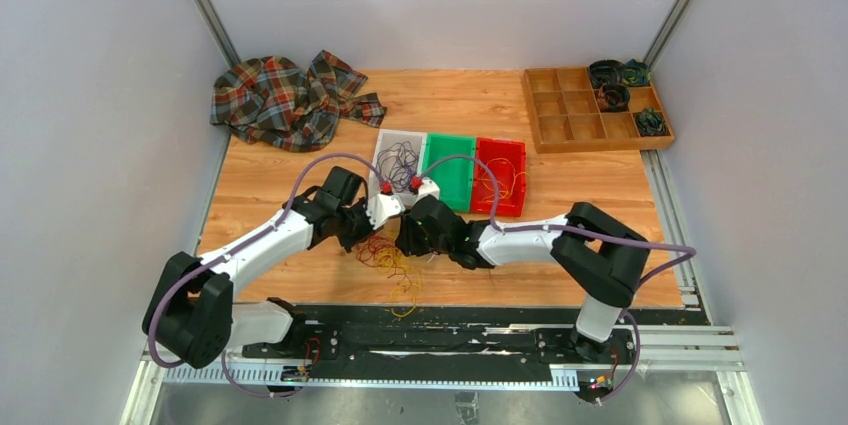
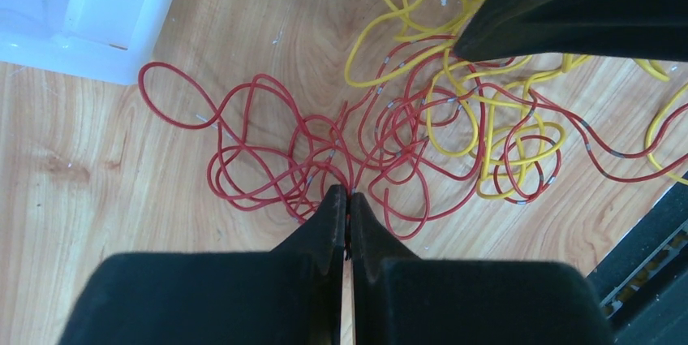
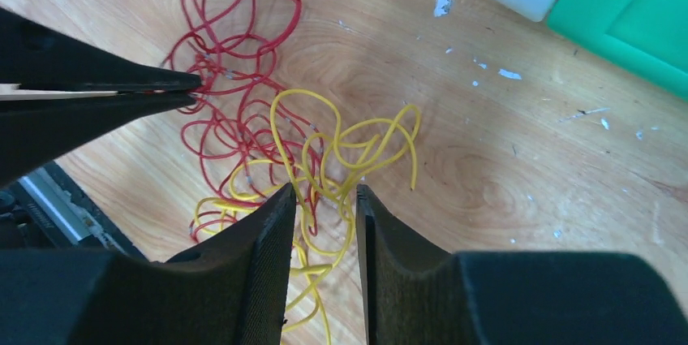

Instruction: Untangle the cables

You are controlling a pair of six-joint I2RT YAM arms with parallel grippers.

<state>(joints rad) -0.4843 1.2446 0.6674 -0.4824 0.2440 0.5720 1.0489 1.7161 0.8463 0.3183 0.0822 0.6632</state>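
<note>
Wooden table [image 1: 580,185] carries a tangle of red cable [image 2: 260,142] and yellow cable [image 3: 357,138] near its front edge. Left gripper [image 2: 349,197] is closed on a red strand; right gripper [image 3: 324,199] stands open over yellow loops.

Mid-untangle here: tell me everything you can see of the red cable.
The red cable is a thin, glossy, flexible wire, plastic-coated by its look, with small grey bands at intervals. It lies slack on the wooden table in many overlapping loops. On one side those loops weave through the yellow cable. The left gripper has its jaws shut on a strand near the middle of the bunch. The right gripper, jaws open, sits over the yellow loops.
</note>
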